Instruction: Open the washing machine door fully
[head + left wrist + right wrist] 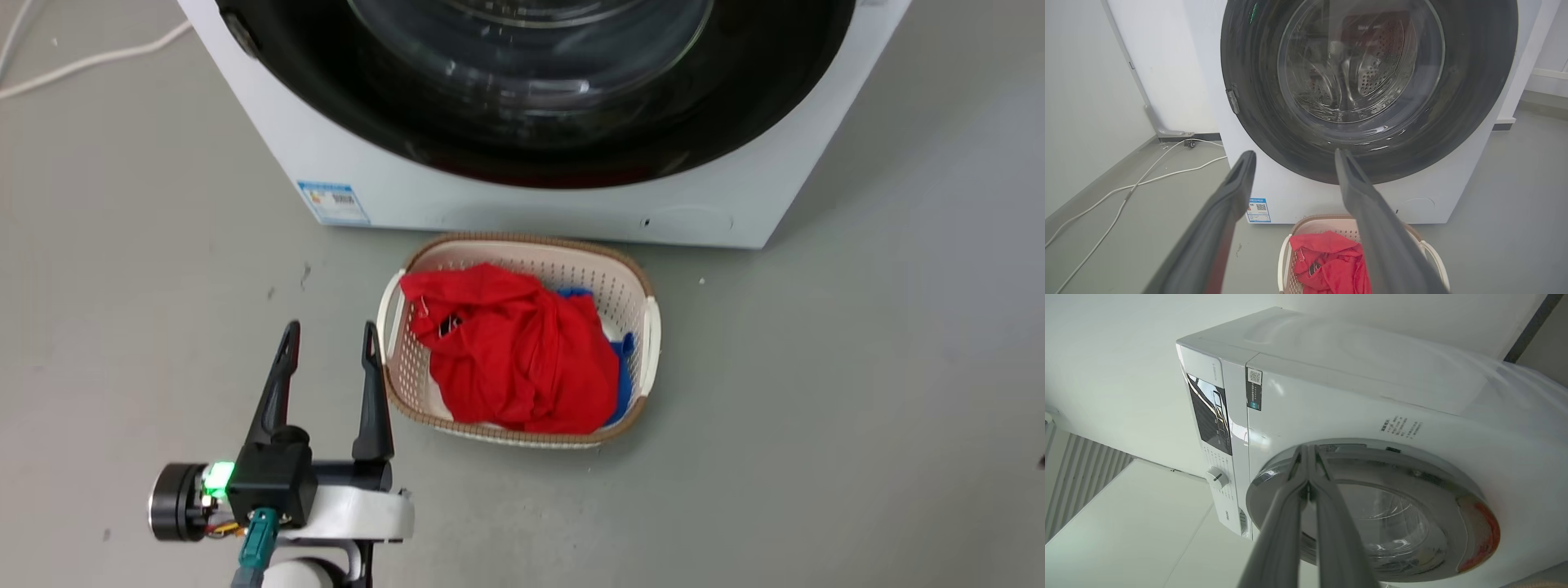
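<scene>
The white washing machine (490, 204) (1306, 196) (1331, 404) stands ahead with its round glossy black washing machine door (531, 159) (1274, 134) (1457, 522) lying flat against the front. A small grey catch (1233, 100) sits on the door's left rim. My left gripper (331, 331) (1294, 153) is open and holds nothing; it is low over the floor, left of the basket, short of the machine. My right gripper (1306, 448) is shut with nothing between its fingers. Its tips point at the door's rim, and I cannot tell whether they touch it.
A white woven basket (649, 327) (1286, 253) holding red cloth (514, 359) and some blue cloth stands on the floor right before the machine. White cables (82, 61) (1126, 192) run over the grey floor on the left, by a wall (1081, 81).
</scene>
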